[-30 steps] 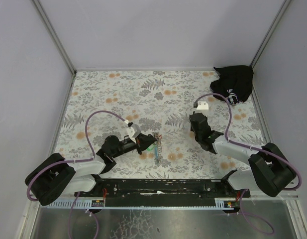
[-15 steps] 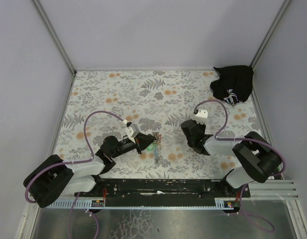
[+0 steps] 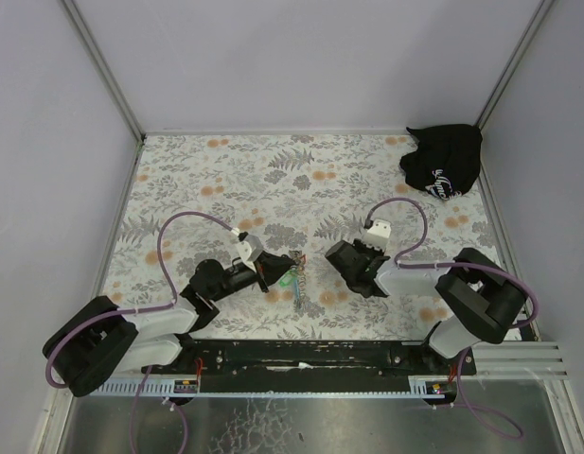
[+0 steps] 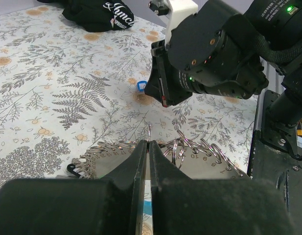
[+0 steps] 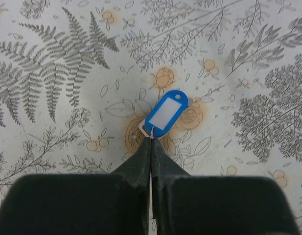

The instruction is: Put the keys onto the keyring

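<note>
My left gripper [image 4: 148, 143] is shut on one thin split ring [image 4: 149, 132] of the keyring [image 4: 209, 164], a grey metal plate with numbered holes and several rings. In the top view the keyring [image 3: 297, 280] shows as a green and grey bundle at the left gripper's [image 3: 290, 267] tip. My right gripper [image 5: 151, 139] is shut, empty, just over the blue key [image 5: 166, 115], a blue tag with a white label lying on the mat. The right gripper [image 3: 335, 257] is just right of the keyring. The blue key also shows in the left wrist view [image 4: 140, 86]. The yellow key is out of view.
A black cloth bag with white print [image 3: 445, 159] lies at the far right corner, and also shows in the left wrist view [image 4: 99, 12]. The floral mat [image 3: 273, 180] is bounded by grey walls on three sides. The right arm's body [image 4: 209, 54] looms close beyond the keyring.
My right arm has lowered its gripper toward the blue key. The left gripper has stayed at the keyring.
</note>
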You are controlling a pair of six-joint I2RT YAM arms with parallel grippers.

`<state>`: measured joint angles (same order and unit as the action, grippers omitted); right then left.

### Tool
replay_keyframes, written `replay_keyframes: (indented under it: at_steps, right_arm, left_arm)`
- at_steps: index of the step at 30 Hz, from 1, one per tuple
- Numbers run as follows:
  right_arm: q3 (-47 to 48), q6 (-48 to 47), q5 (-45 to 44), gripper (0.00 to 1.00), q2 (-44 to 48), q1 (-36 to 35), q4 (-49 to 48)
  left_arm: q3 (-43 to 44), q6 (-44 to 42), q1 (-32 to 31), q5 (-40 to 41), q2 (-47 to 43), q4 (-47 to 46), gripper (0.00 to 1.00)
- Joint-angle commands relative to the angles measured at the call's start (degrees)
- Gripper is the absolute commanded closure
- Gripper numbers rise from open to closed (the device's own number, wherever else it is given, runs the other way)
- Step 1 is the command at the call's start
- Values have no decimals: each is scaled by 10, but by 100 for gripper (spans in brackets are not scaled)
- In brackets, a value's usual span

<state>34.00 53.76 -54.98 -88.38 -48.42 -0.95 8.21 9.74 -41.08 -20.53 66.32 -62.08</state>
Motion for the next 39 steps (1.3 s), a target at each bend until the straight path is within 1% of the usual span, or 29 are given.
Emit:
replay_keyframes:
  at_steps: [1, 8, 11, 12, 14, 17, 20, 23, 26, 29, 30, 32, 34, 36, 39]
  right_arm:
    - [32, 100, 1, 99, -22, -19, 73]
    - [52, 134, 34, 94, -54, -30, 89]
    - [51, 116, 48, 90, -52, -31, 75]
    - [50, 106, 54, 85, -48, -31, 71]
    - [53, 74, 62, 73, -39, -31, 67]
    - [61, 30, 75, 60, -19, -31, 78]
    - [68, -16, 86, 52, 11, -31, 98]
    - [76, -75, 94, 49, 43, -26, 113]
    - [82, -148, 151, 45, 69, 7, 111]
    - [75, -189, 250, 43, 87, 62, 103]
    - [72, -196, 268, 41, 93, 77, 101]
    - [64, -217, 275, 35, 105, 96, 90]
    - [62, -237, 321, 30, 113, 122, 75]
    - [69, -245, 362, 29, 112, 157, 63]
    - [92, -268, 402, 37, 94, 198, 49]
  left_arm:
    - [-6, 4, 4, 11, -20, -45, 100]
    - [-7, 5, 4, 12, -23, -44, 100]
    - [-6, 5, 4, 13, -24, -43, 100]
    - [-6, 4, 3, 14, -25, -43, 100]
    - [-6, 4, 4, 14, -25, -42, 100]
    - [-7, 2, 4, 16, -27, -41, 100]
    - [-7, 2, 3, 16, -27, -41, 100]
    - [-7, 2, 4, 16, -26, -41, 100]
    - [-7, 2, 4, 15, -25, -41, 100]
    - [-6, 2, 4, 15, -23, -41, 100]
    - [-6, 2, 4, 14, -23, -40, 100]
    - [-6, 2, 3, 15, -25, -39, 100]
    - [-6, 2, 4, 14, -24, -39, 100]
    - [-5, 3, 4, 14, -21, -41, 100]
    - [-4, 5, 4, 10, -18, -42, 100]
